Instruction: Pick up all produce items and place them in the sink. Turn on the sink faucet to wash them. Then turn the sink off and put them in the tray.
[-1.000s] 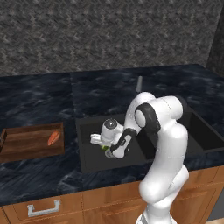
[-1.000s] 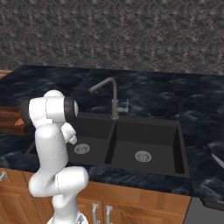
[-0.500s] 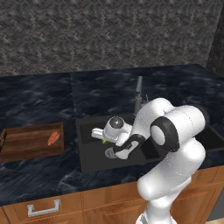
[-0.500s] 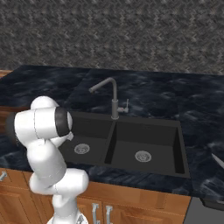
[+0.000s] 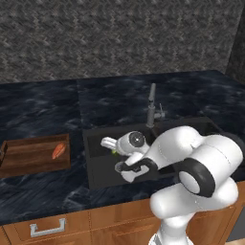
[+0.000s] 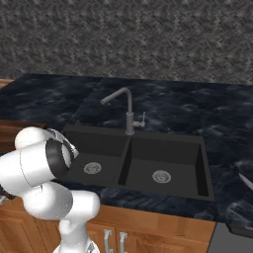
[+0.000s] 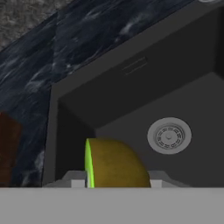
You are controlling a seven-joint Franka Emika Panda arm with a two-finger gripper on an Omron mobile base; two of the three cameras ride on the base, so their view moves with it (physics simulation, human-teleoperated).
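Note:
A brown and green kiwi (image 7: 114,165) sits between the fingers of my gripper (image 7: 116,180), which is shut on it above the left basin of the black sink (image 7: 131,65). The silver drain (image 7: 169,135) lies below it. In the left base view my gripper (image 5: 112,147) hangs over the left basin (image 5: 98,167), and a sliver of the kiwi (image 5: 114,152) shows at its tip. The orange salmon fillet (image 5: 59,150) lies in the wooden tray (image 5: 28,160) on the counter left of the sink. The grey faucet (image 5: 151,106) (image 6: 128,109) stands behind the divider.
Dark marbled counter (image 5: 48,105) surrounds the sink (image 6: 202,163), with a stone wall behind. The tray's brown edge (image 7: 6,148) shows left of the basin. My bulky white arm (image 6: 42,168) fills the space in front of the sink. Wooden cabinet fronts with handles (image 5: 47,227) run below.
The arm's elbow has swung out toward the cameras and looms much larger. The hand has stayed over the left basin with the kiwi in it.

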